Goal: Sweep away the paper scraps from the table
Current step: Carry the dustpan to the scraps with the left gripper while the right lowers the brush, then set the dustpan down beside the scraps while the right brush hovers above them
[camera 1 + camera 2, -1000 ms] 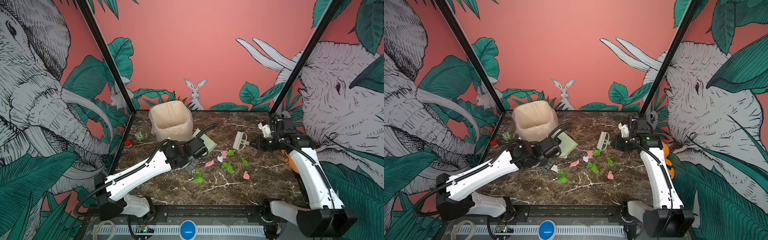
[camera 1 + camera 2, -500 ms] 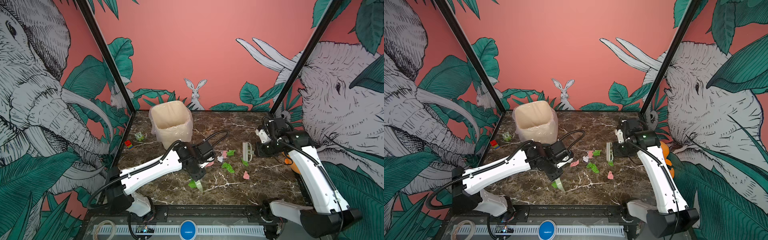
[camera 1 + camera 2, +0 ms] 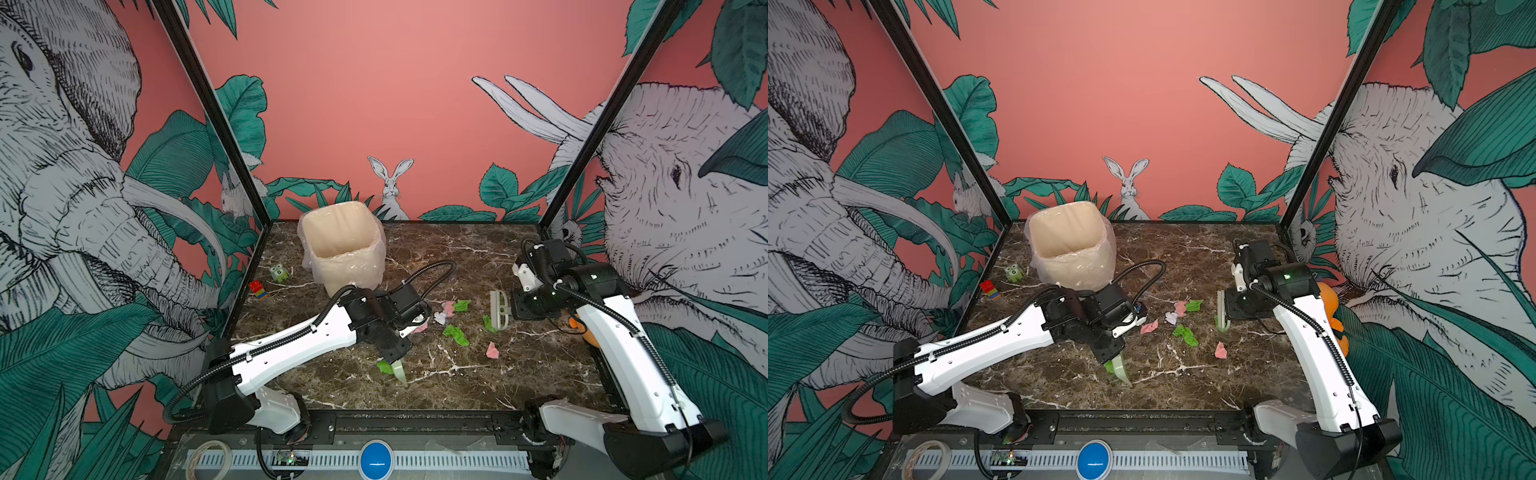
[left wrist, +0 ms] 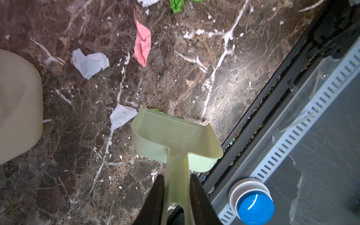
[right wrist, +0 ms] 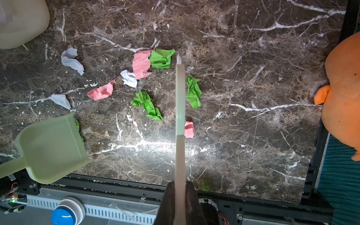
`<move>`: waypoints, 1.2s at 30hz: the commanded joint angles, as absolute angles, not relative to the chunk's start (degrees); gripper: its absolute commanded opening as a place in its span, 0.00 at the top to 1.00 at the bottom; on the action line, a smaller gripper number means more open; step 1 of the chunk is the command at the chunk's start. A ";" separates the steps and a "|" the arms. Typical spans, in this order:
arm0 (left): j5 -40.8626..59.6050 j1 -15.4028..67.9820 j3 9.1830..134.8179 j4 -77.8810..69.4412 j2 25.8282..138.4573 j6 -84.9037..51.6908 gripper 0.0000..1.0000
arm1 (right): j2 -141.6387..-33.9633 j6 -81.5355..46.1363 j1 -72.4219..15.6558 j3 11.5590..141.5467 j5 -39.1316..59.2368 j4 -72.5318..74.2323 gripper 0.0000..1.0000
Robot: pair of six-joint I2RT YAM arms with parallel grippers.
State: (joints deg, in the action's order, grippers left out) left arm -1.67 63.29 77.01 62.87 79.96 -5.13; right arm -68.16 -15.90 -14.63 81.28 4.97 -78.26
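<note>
Enclosure: pink walls with elephant, rabbit and leaf murals are seen around a dark marble-patterned counter (image 3: 457, 399) with a black frame edge.
Left hand (image 4: 178, 194): closed on the handle of a pale green dustpan (image 4: 175, 136). The pan is held at lower centre in both top views, near the front frame edge, tilted with its lip down.
Right hand (image 5: 180, 187): closed on a pale flat brush (image 5: 180, 93), held right of centre in both top views. Whether the brush touches the counter cannot be told.
Paper scraps (image 5: 141, 65): green, pink and white pieces are spread at mid-frame between brush and dustpan. One green scrap (image 3: 384, 367) lies at the pan's lip. None is seen inside the pan.
Bin (image 3: 340, 249): lined and open, placed at upper centre-left.
Step judged: both tools are gripped; the sweep toward the pan is not yet done.
Risk 1: light scraps may be flicked past the pan and over the front edge, because the pan is held close to that edge.
Risk 2: the green scrap may be pushed under the pan if the lip is not seated flat.
Risk 3: white scraps (image 5: 71, 60) near the bin lie apart from the cluster and may be missed by one stroke.
Risk 4: a thin handle may twist in a closed hand under side load.
</note>
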 commanded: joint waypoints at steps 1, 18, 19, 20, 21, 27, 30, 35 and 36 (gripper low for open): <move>-4.68 63.54 78.96 57.37 77.78 -5.54 0.78 | -69.07 -16.62 -15.23 81.36 5.00 -76.92 1.00; -3.54 63.54 62.60 28.58 74.27 -10.41 0.80 | -67.47 -16.35 -15.21 80.20 4.31 -76.20 1.00; -3.22 63.54 61.59 27.87 73.83 -10.90 0.80 | -67.52 -16.28 -15.21 80.24 4.31 -76.22 1.00; -2.74 63.54 60.78 27.30 73.34 -11.51 0.80 | -67.54 -16.26 -15.21 80.24 4.31 -76.24 1.00; -2.11 63.54 59.92 26.93 72.87 -12.10 0.80 | -67.61 -16.26 -15.21 80.19 4.31 -76.14 1.00; 0.18 63.54 55.25 25.31 70.03 -14.04 0.80 | -68.55 -16.52 -15.21 80.16 5.33 -75.01 1.00; 1.99 63.54 52.72 25.80 70.04 -14.50 0.80 | -69.01 -16.61 -15.21 80.58 5.59 -74.83 1.00; -0.30 63.54 48.39 25.94 70.94 -13.68 0.80 | -68.92 -16.80 -15.21 80.86 5.80 -74.81 1.00; -0.29 63.54 47.76 25.82 71.40 -13.54 0.80 | -68.85 -16.85 -15.21 80.86 5.81 -74.86 1.00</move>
